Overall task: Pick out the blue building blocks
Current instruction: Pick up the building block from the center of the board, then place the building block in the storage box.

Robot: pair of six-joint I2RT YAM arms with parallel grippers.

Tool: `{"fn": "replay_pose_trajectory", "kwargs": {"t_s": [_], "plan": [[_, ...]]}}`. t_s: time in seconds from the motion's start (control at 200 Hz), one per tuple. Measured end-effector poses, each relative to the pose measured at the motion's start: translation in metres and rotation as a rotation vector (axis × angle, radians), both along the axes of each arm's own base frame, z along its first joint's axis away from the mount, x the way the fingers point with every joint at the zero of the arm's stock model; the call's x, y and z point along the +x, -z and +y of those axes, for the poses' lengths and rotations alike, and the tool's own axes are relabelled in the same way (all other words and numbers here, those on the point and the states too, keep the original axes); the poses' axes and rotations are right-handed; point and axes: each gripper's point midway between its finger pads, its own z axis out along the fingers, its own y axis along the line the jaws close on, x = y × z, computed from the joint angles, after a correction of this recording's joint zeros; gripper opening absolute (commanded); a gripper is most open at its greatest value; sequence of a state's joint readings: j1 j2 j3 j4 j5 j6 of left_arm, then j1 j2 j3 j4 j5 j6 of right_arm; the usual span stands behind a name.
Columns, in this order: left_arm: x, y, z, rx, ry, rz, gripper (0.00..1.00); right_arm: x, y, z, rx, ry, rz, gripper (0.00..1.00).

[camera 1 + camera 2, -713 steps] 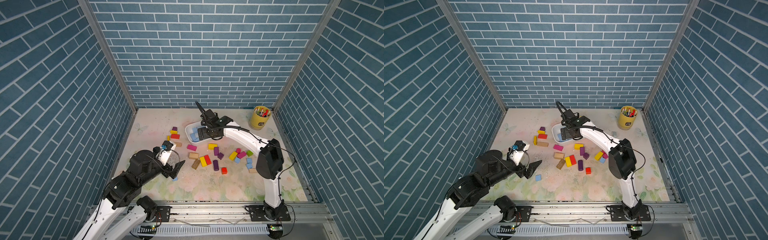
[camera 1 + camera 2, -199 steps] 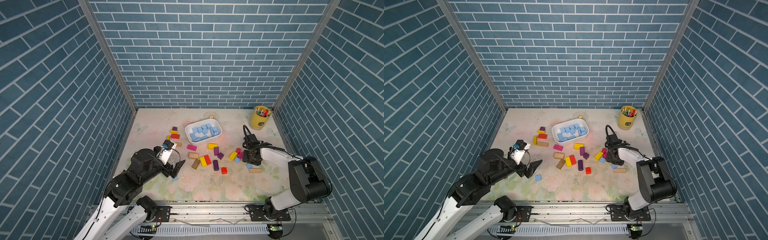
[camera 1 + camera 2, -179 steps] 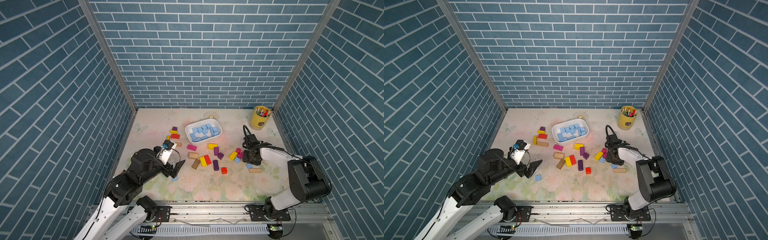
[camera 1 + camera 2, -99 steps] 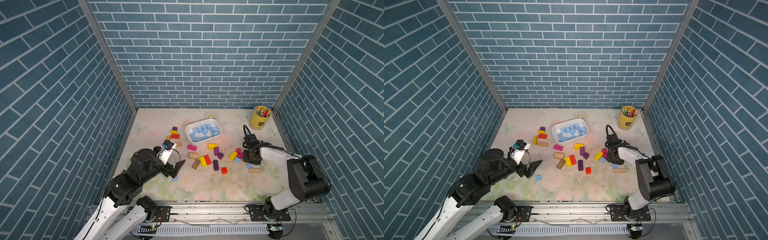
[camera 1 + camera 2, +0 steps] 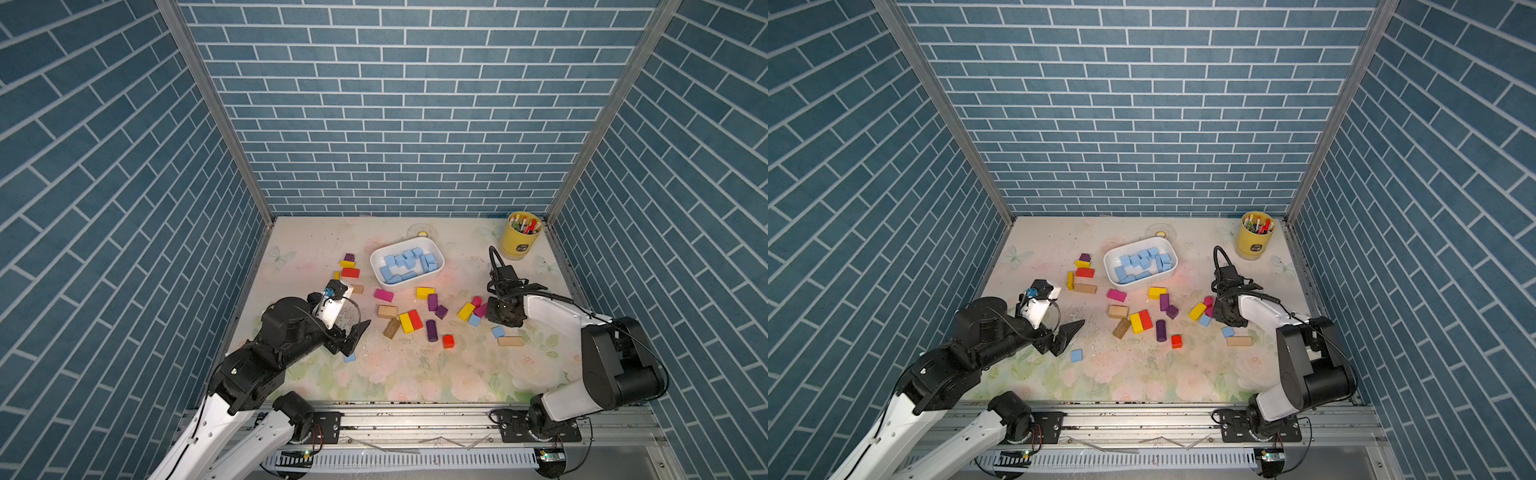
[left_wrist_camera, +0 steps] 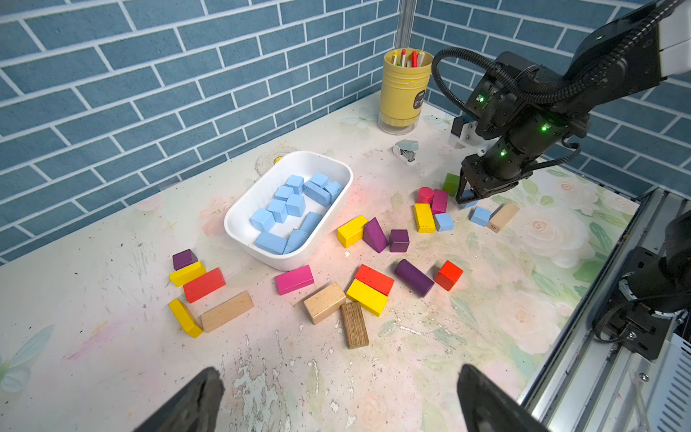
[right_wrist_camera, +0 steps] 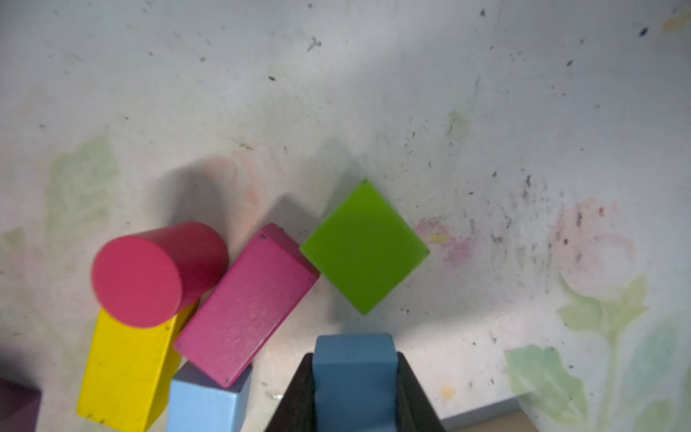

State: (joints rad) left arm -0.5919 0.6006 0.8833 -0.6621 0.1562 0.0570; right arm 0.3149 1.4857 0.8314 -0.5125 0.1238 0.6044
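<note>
Block point(image 7: 354, 370), blue, pinched between right fingers point(image 7: 299, 396)

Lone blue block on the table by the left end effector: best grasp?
Come straight down on the blue block and pinch two opposite side faces. It lies flat, square face up, apart from other blocks, so either pair of sides looks free. The open left end effector is nearest.
</note>
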Motion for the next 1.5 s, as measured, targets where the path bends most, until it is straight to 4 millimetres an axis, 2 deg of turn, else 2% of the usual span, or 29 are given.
{"fn": "replay_pose_trajectory", "kwargs": {"t_s": [0.255,0.51,0.74,0.94,1.06,1.225,1.5], "plan": [[0.000,0.000,0.000,-0.001,0.000,0.000,0.99,0.009,-0.036,0.020,0.126,-0.036,-0.094,0.20],[0.000,0.000,0.000,-0.001,-0.001,0.001,0.99,0.022,-0.058,0.053,0.288,-0.106,-0.149,0.18],[0.000,0.000,0.001,-0.001,-0.002,0.001,0.99,0.046,-0.077,0.103,0.383,-0.226,-0.175,0.17],[0.000,0.000,0.001,-0.001,-0.003,0.000,0.99,0.074,-0.092,0.168,0.405,-0.369,-0.187,0.17],[0.000,0.000,0.001,-0.002,-0.004,-0.001,0.99,0.088,-0.093,0.206,0.409,-0.445,-0.185,0.17],[0.000,-0.002,0.002,-0.006,-0.007,-0.007,0.99,0.101,-0.088,0.248,0.413,-0.514,-0.162,0.17],[0.000,-0.004,0.005,-0.011,-0.015,-0.015,0.99,0.112,-0.070,0.294,0.427,-0.585,-0.110,0.22]]}}
